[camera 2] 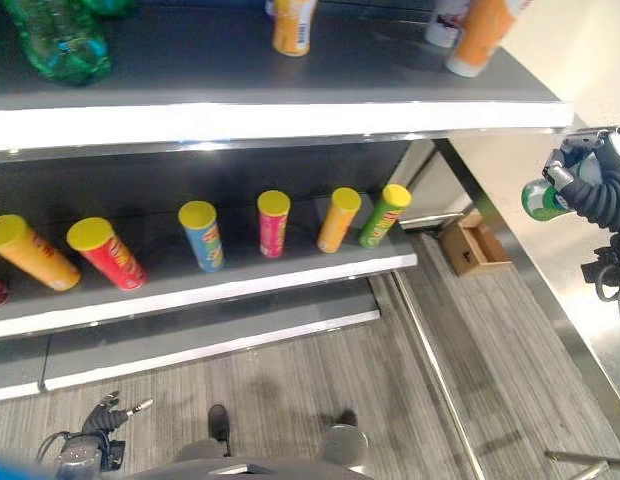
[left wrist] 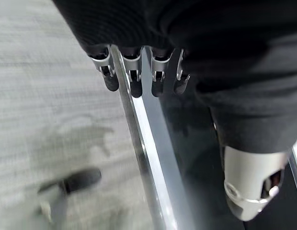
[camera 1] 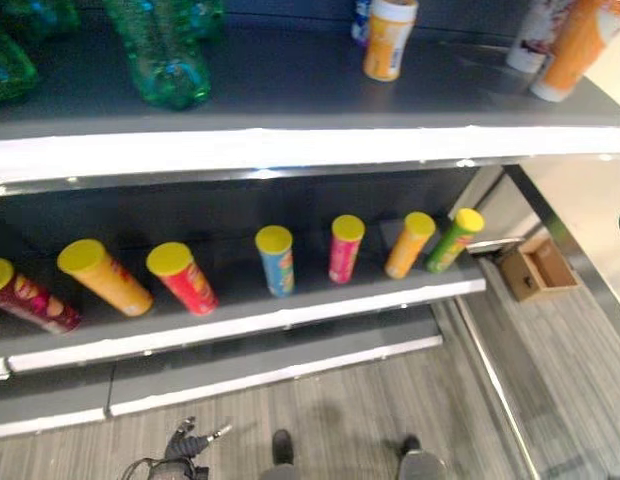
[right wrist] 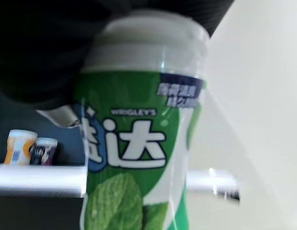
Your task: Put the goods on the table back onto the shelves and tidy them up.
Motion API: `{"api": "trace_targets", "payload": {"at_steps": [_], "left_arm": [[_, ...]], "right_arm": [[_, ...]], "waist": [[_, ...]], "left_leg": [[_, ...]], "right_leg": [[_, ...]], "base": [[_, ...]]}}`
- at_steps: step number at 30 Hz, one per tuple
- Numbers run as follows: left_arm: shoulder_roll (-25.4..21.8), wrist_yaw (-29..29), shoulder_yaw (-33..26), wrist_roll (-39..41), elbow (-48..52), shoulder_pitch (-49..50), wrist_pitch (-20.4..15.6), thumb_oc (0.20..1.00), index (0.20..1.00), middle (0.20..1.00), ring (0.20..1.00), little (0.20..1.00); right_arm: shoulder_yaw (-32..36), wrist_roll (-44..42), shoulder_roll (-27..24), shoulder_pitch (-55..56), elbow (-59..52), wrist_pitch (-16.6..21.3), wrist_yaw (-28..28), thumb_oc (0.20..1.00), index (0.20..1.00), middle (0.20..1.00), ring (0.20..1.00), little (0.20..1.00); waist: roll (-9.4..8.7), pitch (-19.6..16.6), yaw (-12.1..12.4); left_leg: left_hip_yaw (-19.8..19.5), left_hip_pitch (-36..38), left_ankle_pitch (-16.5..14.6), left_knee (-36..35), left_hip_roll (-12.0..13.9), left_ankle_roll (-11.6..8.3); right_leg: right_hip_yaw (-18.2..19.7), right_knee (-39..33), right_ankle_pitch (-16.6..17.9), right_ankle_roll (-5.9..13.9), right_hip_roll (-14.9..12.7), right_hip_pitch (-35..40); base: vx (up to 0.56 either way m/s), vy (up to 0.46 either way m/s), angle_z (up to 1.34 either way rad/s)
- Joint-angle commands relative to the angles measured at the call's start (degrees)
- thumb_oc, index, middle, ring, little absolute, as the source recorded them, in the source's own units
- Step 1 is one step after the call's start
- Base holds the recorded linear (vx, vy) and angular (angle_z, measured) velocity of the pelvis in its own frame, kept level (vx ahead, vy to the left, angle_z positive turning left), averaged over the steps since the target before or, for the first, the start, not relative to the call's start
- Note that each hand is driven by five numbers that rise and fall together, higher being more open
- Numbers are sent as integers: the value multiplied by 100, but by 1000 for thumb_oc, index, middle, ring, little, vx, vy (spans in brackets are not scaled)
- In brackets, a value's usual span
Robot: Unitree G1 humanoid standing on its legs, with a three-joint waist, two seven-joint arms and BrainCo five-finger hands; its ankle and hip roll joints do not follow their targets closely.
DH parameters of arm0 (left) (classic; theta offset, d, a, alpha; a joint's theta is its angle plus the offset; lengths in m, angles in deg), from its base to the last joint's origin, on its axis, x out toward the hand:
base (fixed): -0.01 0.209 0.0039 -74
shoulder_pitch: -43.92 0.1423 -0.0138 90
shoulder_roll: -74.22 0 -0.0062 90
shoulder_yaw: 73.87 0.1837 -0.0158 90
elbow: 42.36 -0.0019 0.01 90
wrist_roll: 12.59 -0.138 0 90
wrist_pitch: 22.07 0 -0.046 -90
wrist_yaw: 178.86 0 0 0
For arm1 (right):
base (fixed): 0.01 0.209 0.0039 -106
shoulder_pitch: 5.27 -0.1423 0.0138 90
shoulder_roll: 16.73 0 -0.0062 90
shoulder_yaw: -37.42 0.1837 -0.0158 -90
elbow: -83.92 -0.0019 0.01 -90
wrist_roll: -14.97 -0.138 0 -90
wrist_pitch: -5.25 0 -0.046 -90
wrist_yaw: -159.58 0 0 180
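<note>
The right hand (camera 2: 590, 185) holds a green and white bottle (right wrist: 139, 143) up beside the shelves.
Its fingers are wrapped around the bottle, off to the right of the top shelf (camera 2: 290, 120). The left hand (left wrist: 139, 62) hangs low over the floor with its fingers (left wrist: 134, 81) straight and holding nothing. On the lower shelf (camera 1: 290, 315), tall cans with yellow lids (camera 1: 275, 260) stand in a row. Green bottles (camera 1: 165, 50) sit on the top shelf.
</note>
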Motion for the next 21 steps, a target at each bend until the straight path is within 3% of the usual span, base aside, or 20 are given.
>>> {"api": "trace_targets", "payload": {"at_steps": [1, 8, 12, 21], "left_arm": [[-72, -9, -273, -41, 51, -350, -55, 1000, 1000, 1000, 1000, 1000], [236, -59, -287, -19, 12, -72, -99, 1000, 1000, 1000, 1000, 1000], [280, -71, -238, -55, -35, -63, -98, 1000, 1000, 1000, 1000, 1000], [269, -104, 67, -38, -124, -94, -149, 1000, 1000, 1000, 1000, 1000]], "right_arm": [[605, 136, -513, -380, 92, -63, 170, 200, 200, 200, 200, 200], [1336, -145, -304, -2, -233, 149, 190, 200, 200, 200, 200, 200], [1419, -215, -283, -23, -305, 207, 223, 200, 200, 200, 200, 200], [488, -1138, -1272, -1486, -288, 654, 81, 200, 200, 200, 200, 200]], "waist": [[-15, 130, 114], [86, -213, 100], [119, -259, 110], [53, -427, 288]], "left_leg": [[-304, 181, -742, 443, 63, -409], [-302, 512, -737, 315, 338, -610], [-296, 598, -723, 259, 375, -644], [-279, 733, -692, 150, 391, -702]], "right_leg": [[2, 724, -543, -266, 93, -101], [-281, 166, -567, -376, 244, 526], [-301, 147, -609, -391, 262, 616], [-413, 157, -652, -406, 210, 788]], "base": [[81, -73, 69], [120, -104, 15], [49, -29, 8], [13, -7, 4]]}}
